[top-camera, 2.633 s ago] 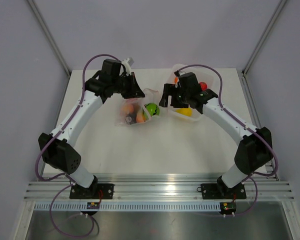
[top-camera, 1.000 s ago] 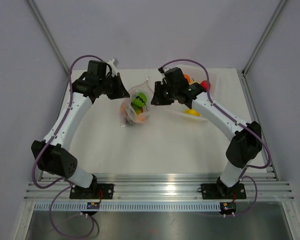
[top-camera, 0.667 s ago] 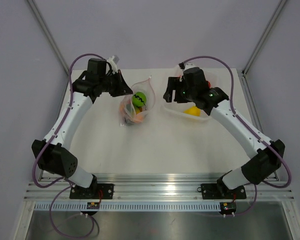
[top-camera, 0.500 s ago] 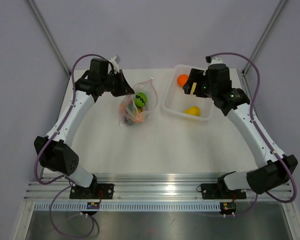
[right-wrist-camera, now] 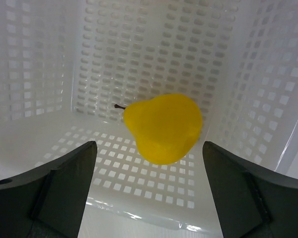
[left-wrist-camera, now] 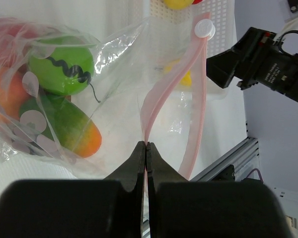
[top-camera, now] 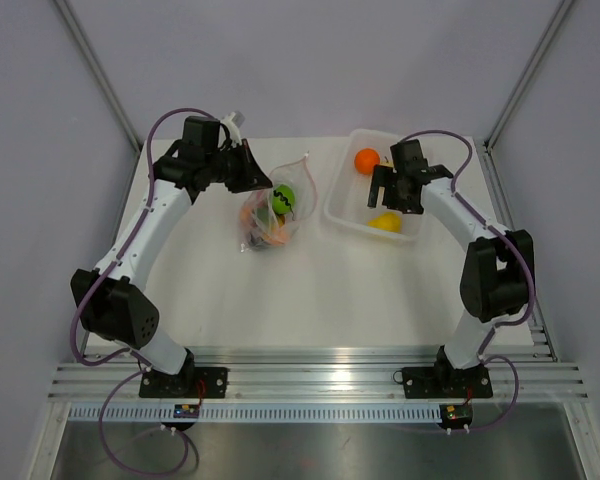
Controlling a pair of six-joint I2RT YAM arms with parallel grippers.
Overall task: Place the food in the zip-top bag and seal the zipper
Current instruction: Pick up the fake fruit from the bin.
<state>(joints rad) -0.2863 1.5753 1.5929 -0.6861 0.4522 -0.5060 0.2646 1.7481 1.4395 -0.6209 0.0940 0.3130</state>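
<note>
The clear zip-top bag (top-camera: 268, 218) lies mid-table holding a green fruit (top-camera: 284, 197) and orange ones. My left gripper (top-camera: 258, 178) is shut on the pink zipper (left-wrist-camera: 175, 84) at one end of the mouth and holds it up and open (left-wrist-camera: 147, 145). In the left wrist view a green fruit (left-wrist-camera: 62, 64) and a green-orange one (left-wrist-camera: 64, 125) show inside the bag. My right gripper (top-camera: 395, 203) is open and empty, over a yellow pear (right-wrist-camera: 164, 126) that lies between its fingers (right-wrist-camera: 64, 183). An orange fruit (top-camera: 367, 160) lies further back.
The pear (top-camera: 385, 221) and the orange fruit sit in a white perforated tray (top-camera: 341, 196) at the back right, right of the bag. Its walls (right-wrist-camera: 39, 59) close round my right gripper. A round slider tab (left-wrist-camera: 204, 29) ends the zipper.
My right gripper swung away from the bag, right and down over the tray's pear. My left gripper kept hold of the zipper.
</note>
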